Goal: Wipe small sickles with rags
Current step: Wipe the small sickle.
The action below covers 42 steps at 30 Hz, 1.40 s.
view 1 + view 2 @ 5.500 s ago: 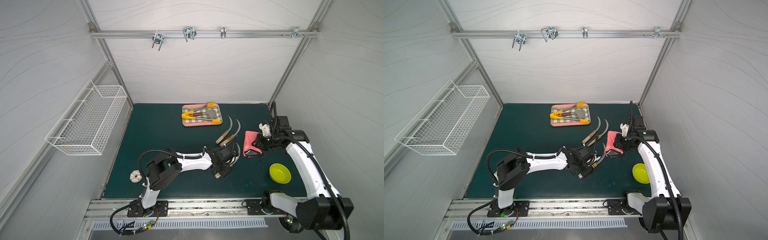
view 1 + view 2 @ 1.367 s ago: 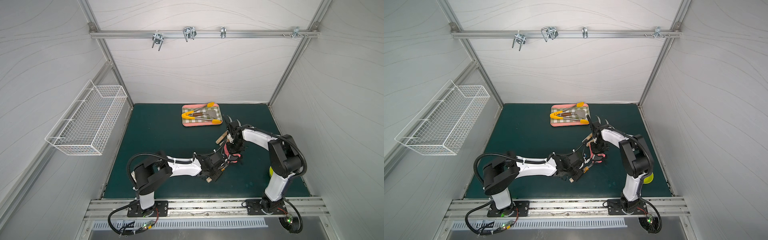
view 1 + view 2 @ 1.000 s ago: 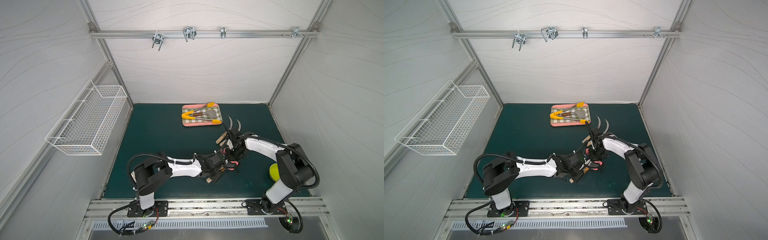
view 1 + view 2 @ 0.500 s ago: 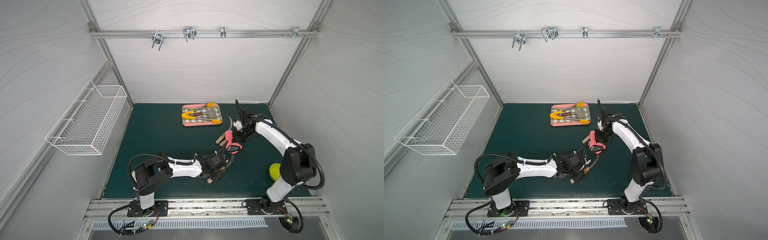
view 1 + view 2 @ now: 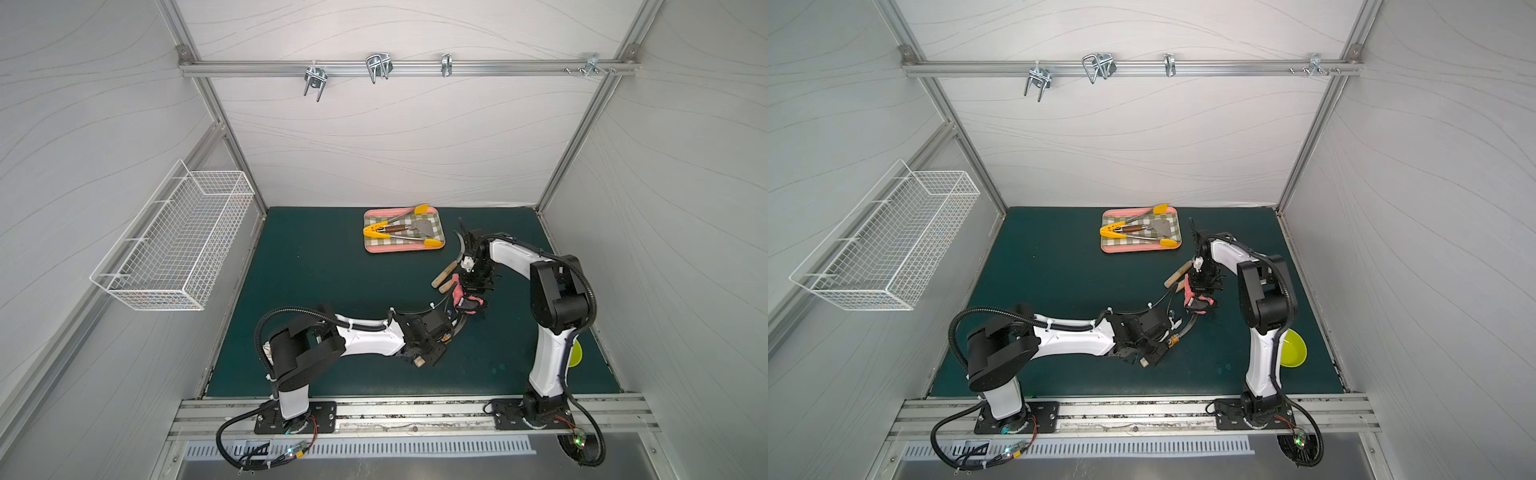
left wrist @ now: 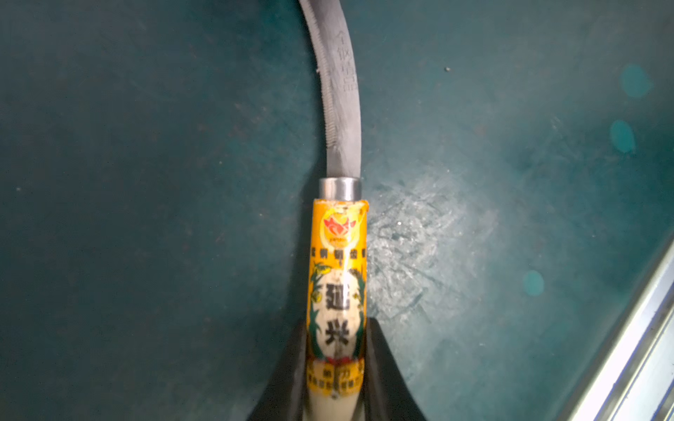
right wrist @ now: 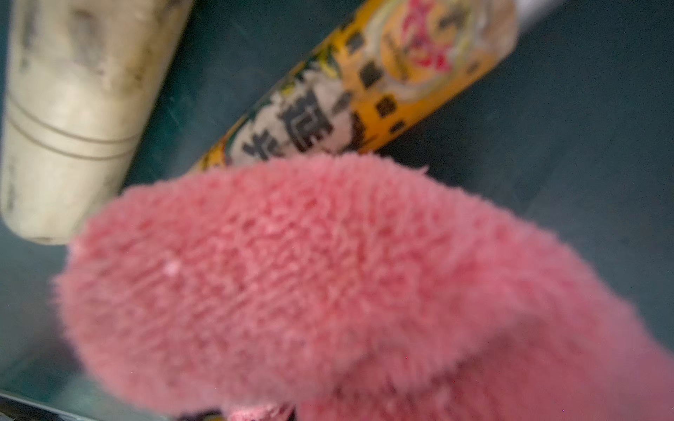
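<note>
Left pincer (image 6: pixel 336 330) clamped on the orange-labelled handle of the held sickle (image 6: pixel 339 226), blade out front. Right pincer (image 5: pixel 473 286) closed on the rag (image 7: pixel 328 277).

Tabletop (image 5: pixel 324 270) is mostly bare away from the checked tray (image 5: pixel 399 250) past the left arm, so there is swing room there. Green bowl (image 5: pixel 1293 349) is well apart from the tray, behind the right arm and out of the way.

Rag hangs pile-down between the tray and the held sickle, near the blade's tip end; contact cannot be told from the top views. Two loose sickles (image 5: pixel 444 275) lie flat on the robot's side of the tray, handles side by side. The rag is right over their handle ends, a tight spot.

Step looks like wiping the held blade. Next move likely calls for setting the rag on the blade's smooth back and dragging along the curve, with the left grip steady. The saw-toothed inner edge could snag the pile.
</note>
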Motion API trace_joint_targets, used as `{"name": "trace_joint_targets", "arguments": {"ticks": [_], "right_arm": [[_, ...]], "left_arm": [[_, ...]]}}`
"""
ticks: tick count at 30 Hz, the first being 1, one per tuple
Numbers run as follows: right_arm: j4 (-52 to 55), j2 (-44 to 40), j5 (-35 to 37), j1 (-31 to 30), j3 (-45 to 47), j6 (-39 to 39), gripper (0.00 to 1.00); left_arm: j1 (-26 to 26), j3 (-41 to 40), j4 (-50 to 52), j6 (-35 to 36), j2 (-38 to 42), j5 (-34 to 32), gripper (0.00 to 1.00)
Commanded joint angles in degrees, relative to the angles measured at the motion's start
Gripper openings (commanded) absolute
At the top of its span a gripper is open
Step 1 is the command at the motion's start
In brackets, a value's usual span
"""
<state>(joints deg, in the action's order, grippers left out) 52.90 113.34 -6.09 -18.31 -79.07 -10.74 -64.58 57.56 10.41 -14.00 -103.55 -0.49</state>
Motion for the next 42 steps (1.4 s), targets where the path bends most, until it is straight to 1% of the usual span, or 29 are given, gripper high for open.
{"name": "trace_joint_targets", "arguments": {"ticks": [1,9,15,18,23,26,27,28,30,32,35,38,42], "right_arm": [[3.9,-0.4,2.5,-1.2,5.9,-1.3,0.06],[0.3,-7.9,0.1,-6.9,18.0,-9.3,0.07],[-3.8,-15.9,-5.0,-13.5,26.0,-18.3,0.08],[-6.6,-18.9,-6.4,-14.6,28.3,-21.0,0.08],[-8.1,-22.2,-6.8,-13.3,26.2,-21.6,0.07],[-9.9,-24.7,-9.2,-10.9,24.5,-21.3,0.07],[-10.2,-25.7,-10.0,-9.7,23.6,-20.9,0.07],[-10.3,-26.7,-10.4,-8.9,22.7,-20.5,0.07],[-9.4,-28.7,-10.8,-6.4,20.1,-19.0,0.07],[-7.7,-30.2,-10.8,-4.2,17.2,-17.3,0.07],[-5.3,-31.4,-12.3,-0.6,13.8,-14.0,0.07],[-3.8,-32.1,-14.3,2.7,12.5,-11.4,0.08],[-3.3,-34.2,-14.7,3.9,13.9,-9.4,0.08]], "left_arm": [[-0.2,1.8,0.6,-1.0,-2.3,-2.3,0.0],[-0.2,1.7,-0.5,-1.8,-2.2,-4.3,0.0],[-0.2,0.1,-0.7,-1.7,-1.0,-5.6,0.0],[-0.2,-0.5,-0.6,-1.6,-0.1,-5.9,0.0],[-0.2,0.0,1.4,-1.3,0.4,-5.9,0.0],[-0.3,0.7,3.1,-1.2,0.4,-5.9,0.0],[-0.2,1.0,3.5,-1.2,0.5,-5.8,0.01],[-0.2,1.4,4.2,-1.0,0.5,-5.6,0.07],[-0.2,2.4,5.6,-0.7,0.3,-5.0,0.23],[-0.2,3.9,7.6,-0.1,-0.1,-4.9,0.31],[-0.2,6.7,11.0,1.0,-1.0,-4.7,0.36],[-0.2,9.9,14.5,1.7,-2.7,-4.7,0.38],[0.0,14.8,18.6,3.1,-6.1,-4.4,0.4]]}}
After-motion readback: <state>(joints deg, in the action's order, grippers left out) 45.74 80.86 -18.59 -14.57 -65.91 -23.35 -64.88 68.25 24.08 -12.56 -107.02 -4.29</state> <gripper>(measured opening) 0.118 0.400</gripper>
